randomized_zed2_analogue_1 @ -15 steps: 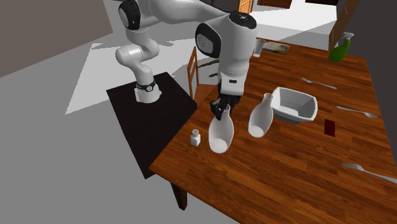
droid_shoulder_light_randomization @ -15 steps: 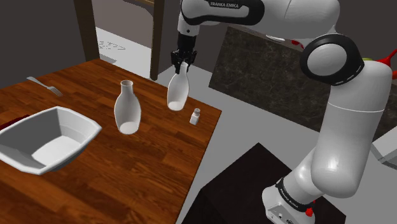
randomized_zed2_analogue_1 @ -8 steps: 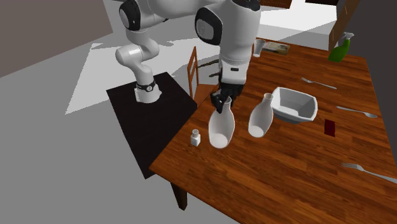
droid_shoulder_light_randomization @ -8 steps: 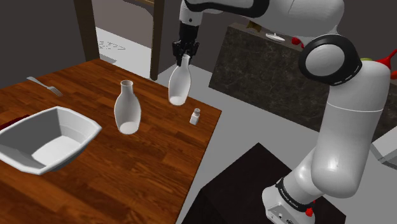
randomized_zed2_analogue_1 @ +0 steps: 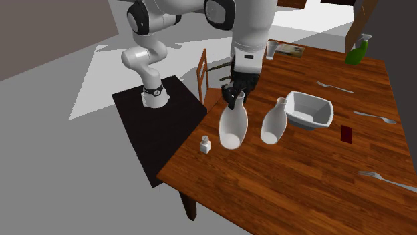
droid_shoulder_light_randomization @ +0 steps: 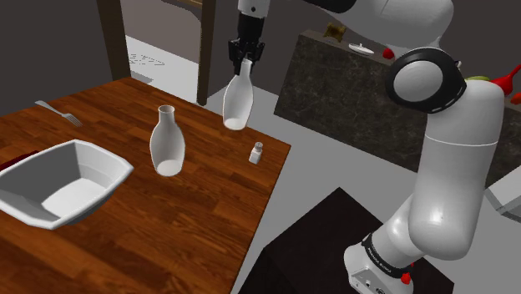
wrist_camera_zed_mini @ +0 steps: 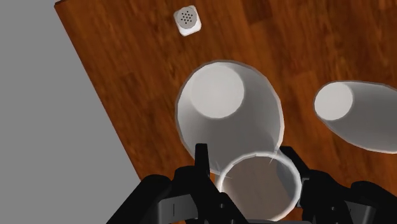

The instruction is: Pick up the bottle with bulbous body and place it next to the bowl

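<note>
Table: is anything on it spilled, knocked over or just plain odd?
Nothing is spilled or toppled. The only oddity: one white bottle hangs in the air above the table, clasped at its neck by the pincer. The other bottle, the small shaker and the bowl sit upright.

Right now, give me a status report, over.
Gripper shut on bottle neck. Bottle hanging above table. Other bottle stands between it and bowl.

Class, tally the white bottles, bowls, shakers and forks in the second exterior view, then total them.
White bottles: 2, held bottle and standing bottle
Bowl: 1
Shaker: 1
Forks: 2, far fork, near fork
Total: 6
</note>
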